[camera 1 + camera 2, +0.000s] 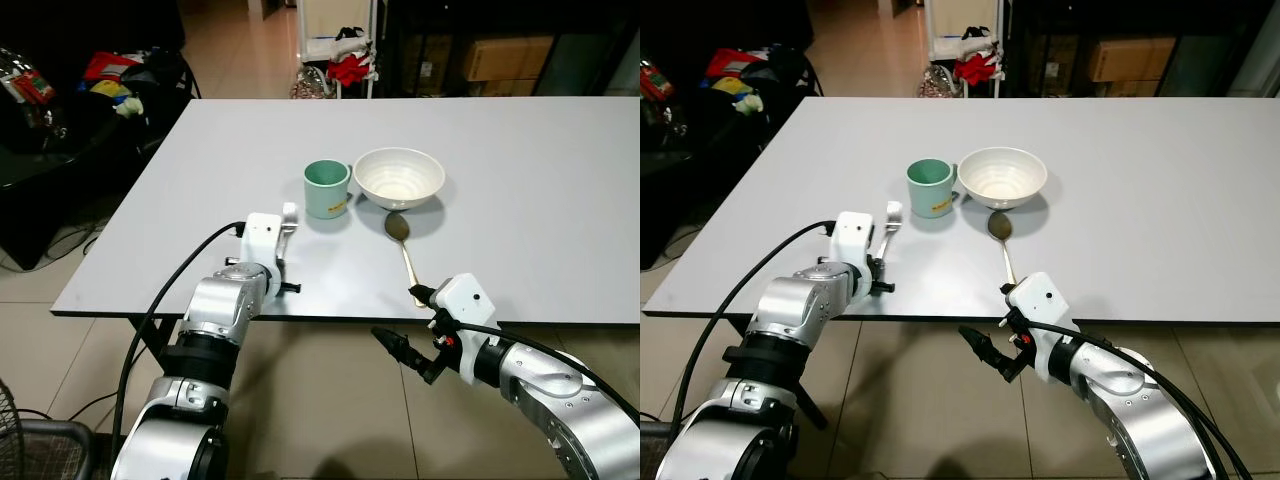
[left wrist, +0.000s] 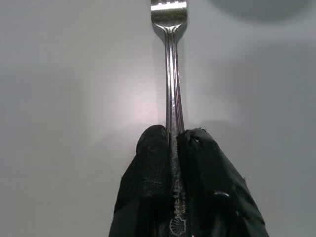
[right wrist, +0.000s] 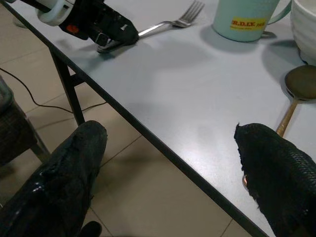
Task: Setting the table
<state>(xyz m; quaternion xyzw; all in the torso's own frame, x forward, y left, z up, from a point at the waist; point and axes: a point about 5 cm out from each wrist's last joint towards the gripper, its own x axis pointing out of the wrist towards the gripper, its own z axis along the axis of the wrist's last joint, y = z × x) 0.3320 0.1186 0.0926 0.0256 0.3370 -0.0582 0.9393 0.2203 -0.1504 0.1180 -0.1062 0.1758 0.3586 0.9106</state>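
Silver fork (image 2: 170,89) held beside cup (image 1: 326,188)

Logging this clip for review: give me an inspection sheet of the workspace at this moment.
Surface: grey table, bare apart from the place setting.
Job's things: green mug left of white bowl; spoon in front of the bowl; fork left of the mug.
Clutter: nothing seen on the table.
Grippers: left gripper shut on the fork's handle; right gripper open, off the table's near edge.
Cables: black cable along the left arm.
Surroundings: tiled floor; bags and boxes beyond the table.
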